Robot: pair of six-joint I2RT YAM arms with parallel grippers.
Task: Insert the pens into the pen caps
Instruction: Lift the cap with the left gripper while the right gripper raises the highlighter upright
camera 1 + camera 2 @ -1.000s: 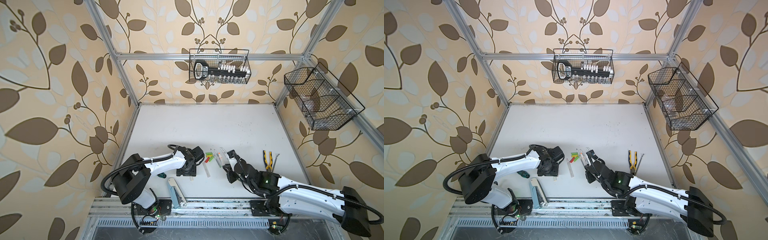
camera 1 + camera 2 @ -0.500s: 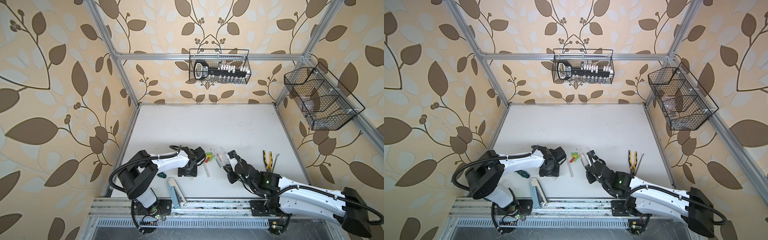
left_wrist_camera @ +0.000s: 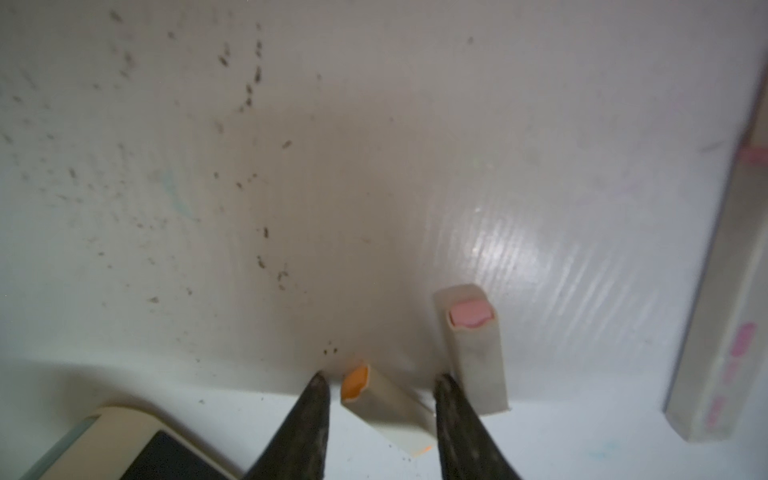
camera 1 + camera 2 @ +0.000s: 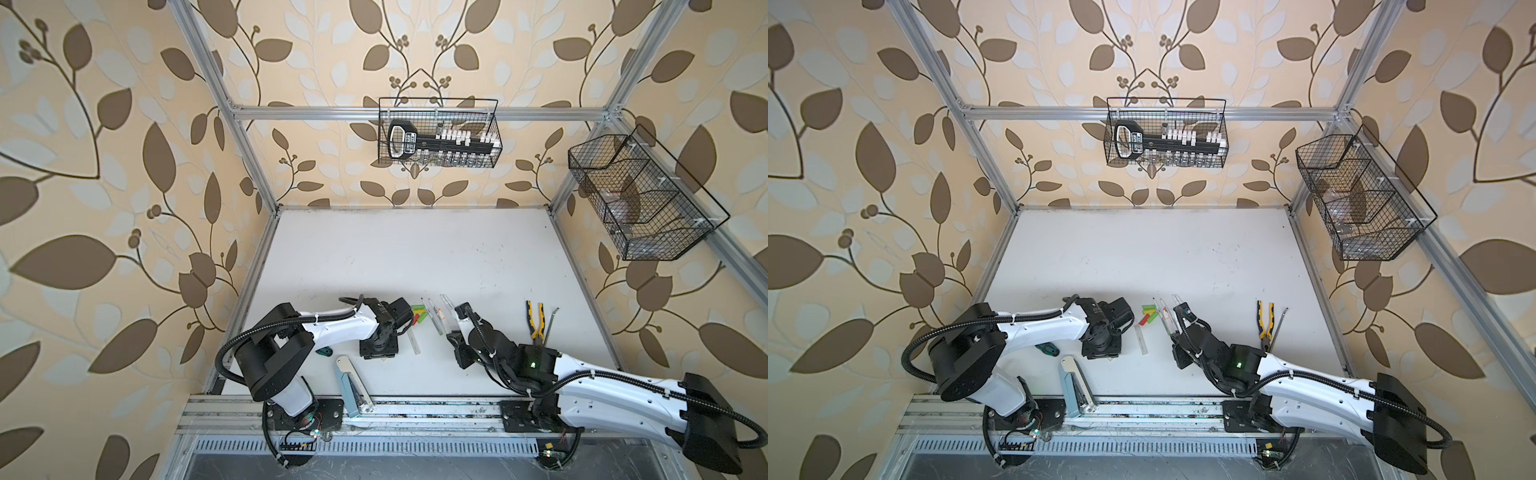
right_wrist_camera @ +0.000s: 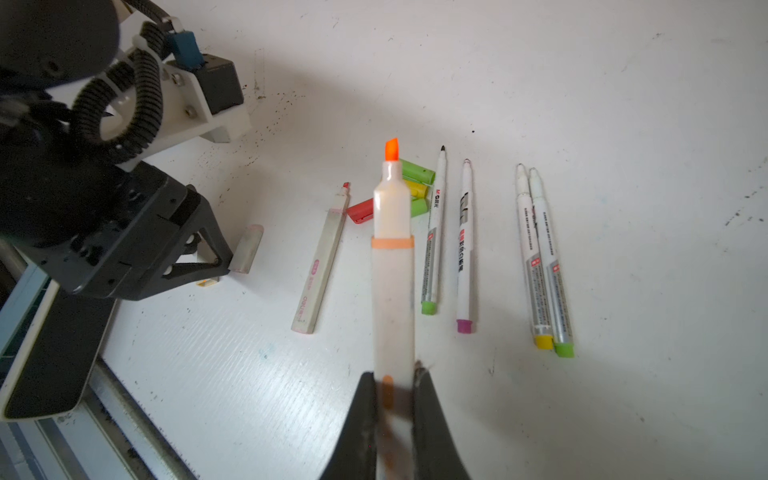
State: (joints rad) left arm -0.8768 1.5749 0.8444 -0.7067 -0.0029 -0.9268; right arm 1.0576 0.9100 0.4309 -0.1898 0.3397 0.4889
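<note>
Wire basket (image 4: 465, 116) at 12 o'clock holds a black tool rack (image 4: 440, 143); side basket (image 4: 648, 245) at 2 o'clock, clear indistinct items. Open table (image 4: 415, 257) stretches toward 12. Near 6, right gripper (image 5: 395, 374) clamps the uncapped orange-tipped pen (image 5: 392, 270); left gripper (image 3: 380, 380) jaws stand apart astride a whitish orange-ended cap (image 3: 386, 411) lying flat.

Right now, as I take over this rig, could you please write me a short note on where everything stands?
Right gripper: shut on the orange pen, tip bare.
Left gripper: open, fingers either side of the orange-lined cap lying on the table; not gripped.
Beside it: pink-lined cap. Pink pen, four slim pens and coloured caps lie between the arms.
Done: no pen capped.
Left: grip that cap, push the orange pen in, then cap the other five.
</note>
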